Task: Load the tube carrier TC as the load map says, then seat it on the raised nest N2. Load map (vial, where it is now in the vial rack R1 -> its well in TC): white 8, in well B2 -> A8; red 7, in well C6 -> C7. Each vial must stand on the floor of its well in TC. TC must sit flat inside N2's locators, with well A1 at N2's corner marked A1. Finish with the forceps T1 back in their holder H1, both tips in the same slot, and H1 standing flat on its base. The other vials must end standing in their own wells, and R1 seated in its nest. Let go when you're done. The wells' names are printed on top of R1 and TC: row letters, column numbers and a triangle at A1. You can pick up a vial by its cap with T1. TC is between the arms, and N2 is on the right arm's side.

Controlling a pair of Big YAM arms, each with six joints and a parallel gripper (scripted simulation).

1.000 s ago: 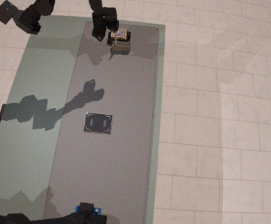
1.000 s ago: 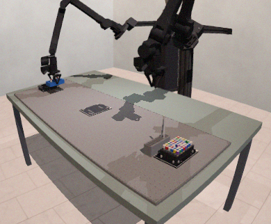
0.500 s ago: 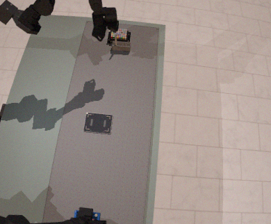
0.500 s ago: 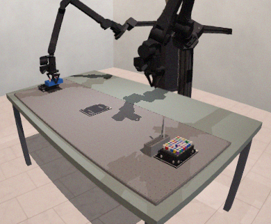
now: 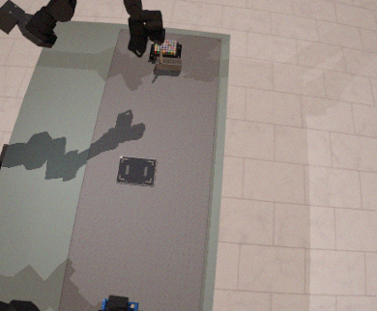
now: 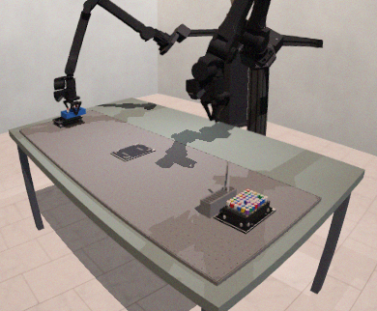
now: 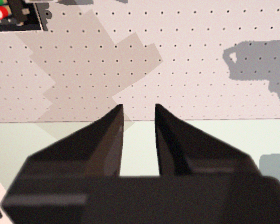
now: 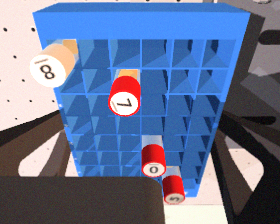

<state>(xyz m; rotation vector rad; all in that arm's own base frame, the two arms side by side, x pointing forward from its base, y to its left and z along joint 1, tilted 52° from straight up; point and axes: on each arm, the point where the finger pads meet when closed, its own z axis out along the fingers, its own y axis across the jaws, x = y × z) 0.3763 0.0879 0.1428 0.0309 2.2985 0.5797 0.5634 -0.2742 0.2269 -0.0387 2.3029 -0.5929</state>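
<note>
Although the vial loading looks finished, the carrier's seating on the counter (image 5: 54, 101) (image 6: 320, 169) (image 7: 16, 140) (image 8: 13, 77) does not. The right end effector (image 5: 119, 301) (image 6: 72, 108) (image 8: 140, 113) grips the blue carrier (image 5: 104, 304) (image 6: 68, 115) (image 8: 141, 25), which appears above and off to one side of the raised nest (image 6: 64, 122) (image 8: 276, 55); lowering, squaring up and letting go remain. The left end effector (image 5: 136, 48) (image 6: 211, 116) (image 7: 139, 111) hangs slightly open, holding nothing. Across the counter, the rack (image 6: 243, 216) (image 7: 21, 15) seems seated, and beside it the holder (image 5: 167, 67) (image 6: 218, 200) stands with the tweezers (image 5: 161, 57) (image 6: 226, 176) upright in it, though whether both tips share a slot cannot be told. White vial 8 (image 8: 47, 70) occupies the carrier's corner well and red vial 7 (image 8: 124, 102) apparently C7; their depth is unclear.
</note>
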